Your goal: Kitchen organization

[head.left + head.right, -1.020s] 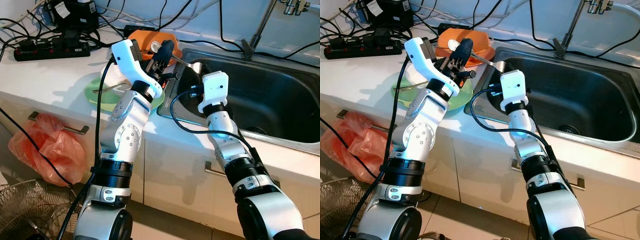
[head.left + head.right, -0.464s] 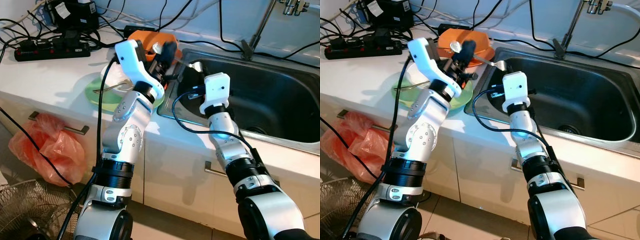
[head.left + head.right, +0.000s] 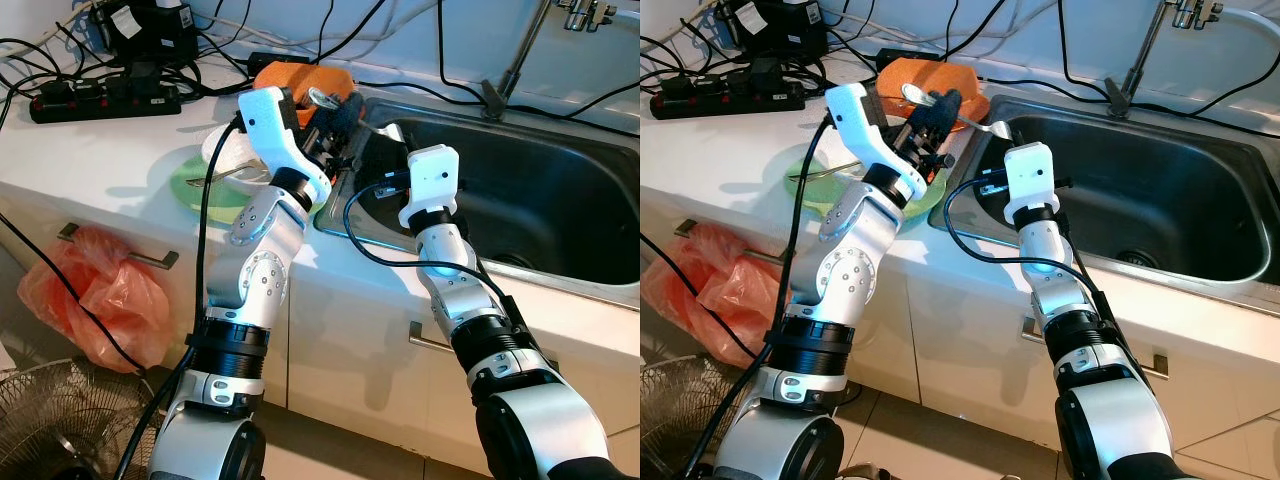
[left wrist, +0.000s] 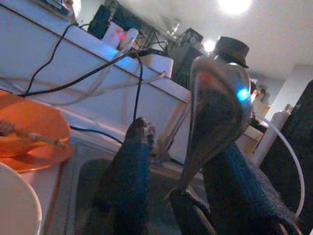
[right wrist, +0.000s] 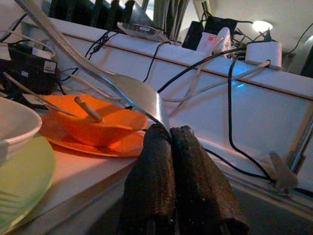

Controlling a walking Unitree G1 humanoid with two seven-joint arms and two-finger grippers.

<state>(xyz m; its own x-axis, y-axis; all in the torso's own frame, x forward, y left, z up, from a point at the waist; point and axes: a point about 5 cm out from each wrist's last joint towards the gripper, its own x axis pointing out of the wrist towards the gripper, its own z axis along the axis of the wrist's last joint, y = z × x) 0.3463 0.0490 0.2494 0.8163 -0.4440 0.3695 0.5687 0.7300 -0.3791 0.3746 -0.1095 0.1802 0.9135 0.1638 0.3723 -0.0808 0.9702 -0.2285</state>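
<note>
We see both arms raised over the white desk [image 3: 90, 150] at the left edge of the steel sink [image 3: 560, 200]. The left claw [image 3: 932, 112] hovers just beside the sink's left rim, in front of the orange bowl [image 3: 290, 78], and its two black fingers [image 4: 124, 181] are parted, with the bowl end of a spoon [image 4: 215, 112] standing between them; we cannot tell whether either finger presses on it. The right claw [image 5: 178, 161] reaches toward the same spot from the near side, its fingers closed tight together on the end of a metal utensil [image 5: 132, 93] whose long handle slants away over the desk. In the head views a shiny spoon [image 3: 985, 127] lies across the gap between the two claws at the sink rim. The orange bowl sits on an orange plate [image 5: 98, 142] at the far side of the desk, with a utensil resting inside. Nearer and to the left, a white bowl [image 3: 228, 150] rests on a green plate [image 3: 190, 185]. A power strip [image 3: 100, 97] and cables lie at the far left.
</note>
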